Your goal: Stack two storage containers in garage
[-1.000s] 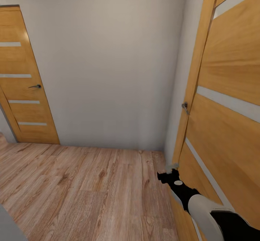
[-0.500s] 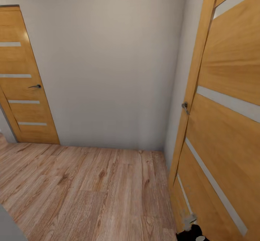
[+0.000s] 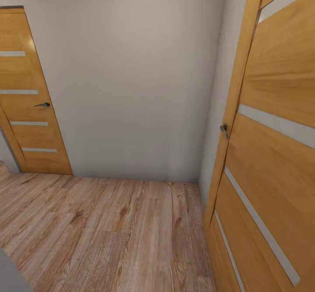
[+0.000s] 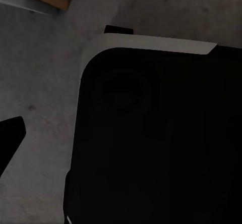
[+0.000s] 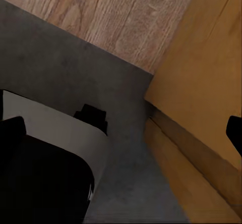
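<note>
The two storage containers are out of view. The head view looks into a hallway with a light wood plank floor (image 3: 105, 230). Rough dark grey concrete floor (image 4: 45, 82) lies under my left gripper (image 4: 121, 133); one dark fingertip (image 4: 9, 134) sits at the frame's edge, next to my black base (image 4: 151, 148). My right gripper (image 5: 126, 128) hangs over the line where grey floor (image 5: 60, 67) meets wood planks (image 5: 121, 12), close to an orange wood door (image 5: 201, 82). Its fingertips (image 5: 235, 131) stand far apart with nothing between them.
An orange wood-panelled door (image 3: 275, 160) with pale strips and a metal handle (image 3: 224, 130) stands open close on the right. A shut door of the same kind (image 3: 26, 95) is at the far left. A plain white wall (image 3: 131, 77) closes the hallway ahead.
My right arm, which reached to the foot of the right door, has drawn back and dropped out of the head view. The camera and both doors have not moved.
</note>
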You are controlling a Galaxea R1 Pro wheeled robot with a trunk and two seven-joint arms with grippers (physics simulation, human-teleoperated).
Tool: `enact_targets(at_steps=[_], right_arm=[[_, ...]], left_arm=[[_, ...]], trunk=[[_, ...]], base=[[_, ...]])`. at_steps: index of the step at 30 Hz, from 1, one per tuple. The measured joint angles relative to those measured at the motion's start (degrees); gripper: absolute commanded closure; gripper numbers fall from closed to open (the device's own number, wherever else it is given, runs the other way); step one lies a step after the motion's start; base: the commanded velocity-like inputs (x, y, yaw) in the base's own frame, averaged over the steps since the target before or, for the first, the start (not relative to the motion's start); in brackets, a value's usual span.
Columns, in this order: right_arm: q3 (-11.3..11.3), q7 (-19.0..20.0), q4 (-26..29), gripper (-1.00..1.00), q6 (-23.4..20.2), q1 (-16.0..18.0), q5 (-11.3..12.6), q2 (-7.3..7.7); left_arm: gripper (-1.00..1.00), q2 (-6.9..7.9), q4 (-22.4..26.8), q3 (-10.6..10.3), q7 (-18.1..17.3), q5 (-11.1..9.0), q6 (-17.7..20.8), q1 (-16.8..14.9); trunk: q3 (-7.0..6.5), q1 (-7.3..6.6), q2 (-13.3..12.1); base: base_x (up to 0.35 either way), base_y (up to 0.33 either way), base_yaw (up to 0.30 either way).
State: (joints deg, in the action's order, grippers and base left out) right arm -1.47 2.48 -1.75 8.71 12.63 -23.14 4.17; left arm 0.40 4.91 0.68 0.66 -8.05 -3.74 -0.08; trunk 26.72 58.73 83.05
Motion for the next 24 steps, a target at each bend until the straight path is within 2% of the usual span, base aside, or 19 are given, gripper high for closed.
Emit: enact_targets(at_steps=[5,24], right_arm=[[-0.09,-0.07,0.0,-1.0,-0.44,-1.46,0.44,-0.25],[-0.37,-0.12,-0.08,-1.0,-0.78,-1.64,0.69,-0.22]], left_arm=[[-1.0,-0.01,0.02,0.0,0.0,0.0,0.0,0.0],[-1.0,-0.04,0.02,0.0,-0.02,0.07,-0.02,0.0]], trunk=[[0.0,0.0,0.0],[0.0,-0.01,0.0]], base=[[0.0,0.0,0.0],[0.009,0.0,0.0]])
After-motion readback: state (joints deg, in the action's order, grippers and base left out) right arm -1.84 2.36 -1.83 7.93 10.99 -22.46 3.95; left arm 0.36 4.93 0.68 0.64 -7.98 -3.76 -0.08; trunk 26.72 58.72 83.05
